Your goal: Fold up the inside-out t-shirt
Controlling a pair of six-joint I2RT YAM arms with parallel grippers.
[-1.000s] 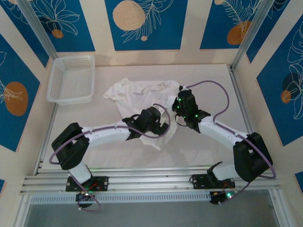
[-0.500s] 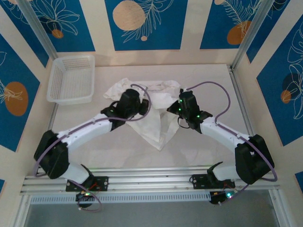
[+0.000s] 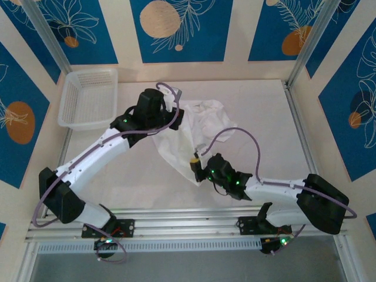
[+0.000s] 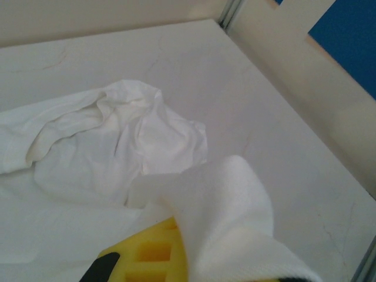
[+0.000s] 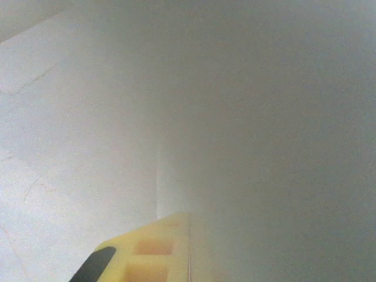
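So the left pincer (image 3: 169,119) is clamped tight on the upper edge of the thin, wrinkly white short-sleeved t-shirt (image 3: 189,132), and the right pincer (image 3: 195,167) is just opening at its near corner. The cloth is stretched between them on the pale bench (image 3: 264,117), with the far part bunched up. No neat fold yet, so I'd say it's early days.

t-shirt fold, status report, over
Left claw shut on t-shirt, left side. Right claw just opening at its near corner, grip unclear. Cloth crumpled, not folded. Way clear; basket far left, apart.

White table (image 3: 264,117), rumpled t-shirt (image 3: 200,126), mesh basket (image 3: 87,123)
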